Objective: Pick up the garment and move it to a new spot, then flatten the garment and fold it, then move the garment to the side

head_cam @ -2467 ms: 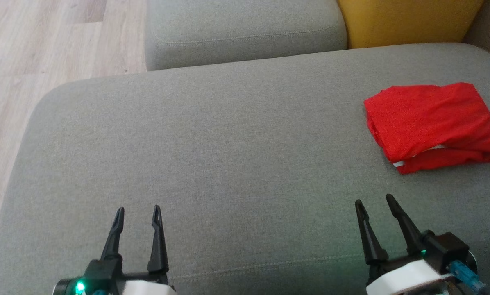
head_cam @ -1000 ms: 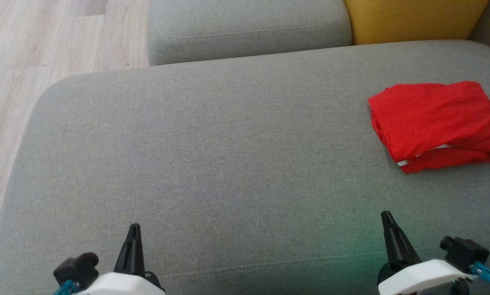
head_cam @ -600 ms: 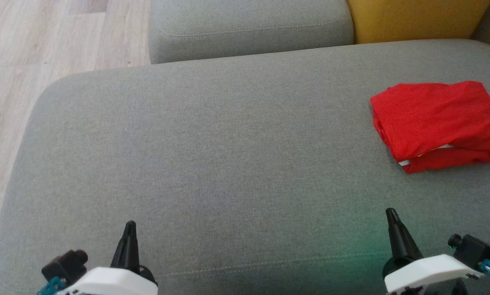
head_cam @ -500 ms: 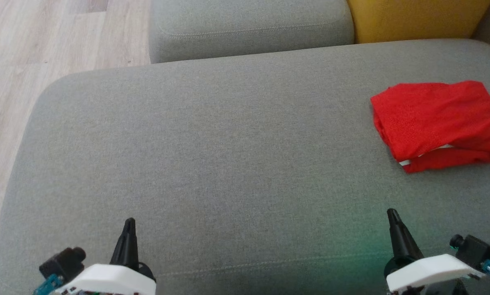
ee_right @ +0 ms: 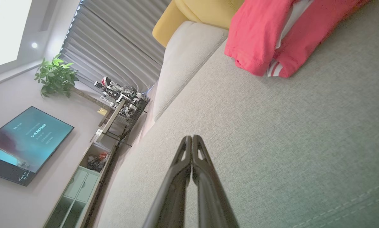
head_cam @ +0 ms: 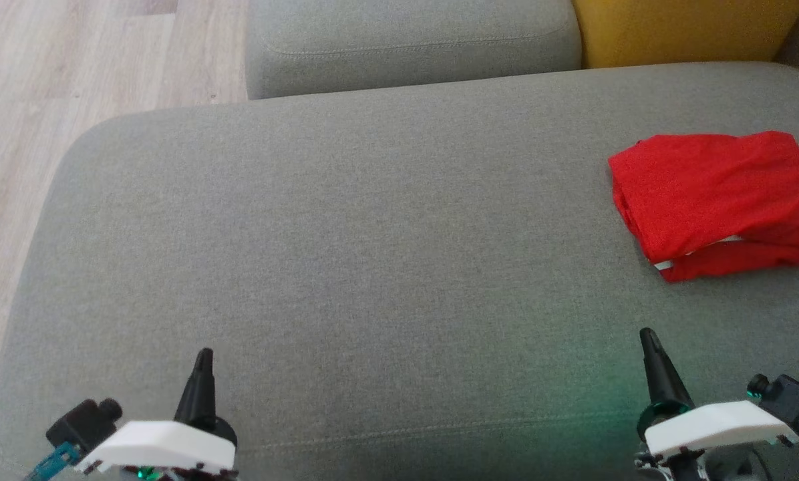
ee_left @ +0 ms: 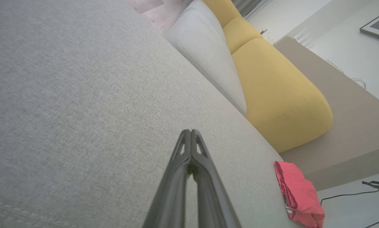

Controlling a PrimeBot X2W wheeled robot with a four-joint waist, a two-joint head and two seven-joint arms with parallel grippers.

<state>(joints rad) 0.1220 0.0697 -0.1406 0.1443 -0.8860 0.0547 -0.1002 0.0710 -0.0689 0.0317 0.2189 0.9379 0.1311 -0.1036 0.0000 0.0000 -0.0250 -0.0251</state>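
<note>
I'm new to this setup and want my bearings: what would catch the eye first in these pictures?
The folded red garment stands out, lying at the right side of the wide grey sofa seat. Beyond it, a yellow cushion sits at the head view's top right. The left gripper and the right gripper are shut and empty near the seat's front edge, apart from the garment.

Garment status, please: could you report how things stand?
Left gripper, right gripper: jaws shut, empty. Red garment folded at sofa's right end, untouched. Nothing in the way.
</note>
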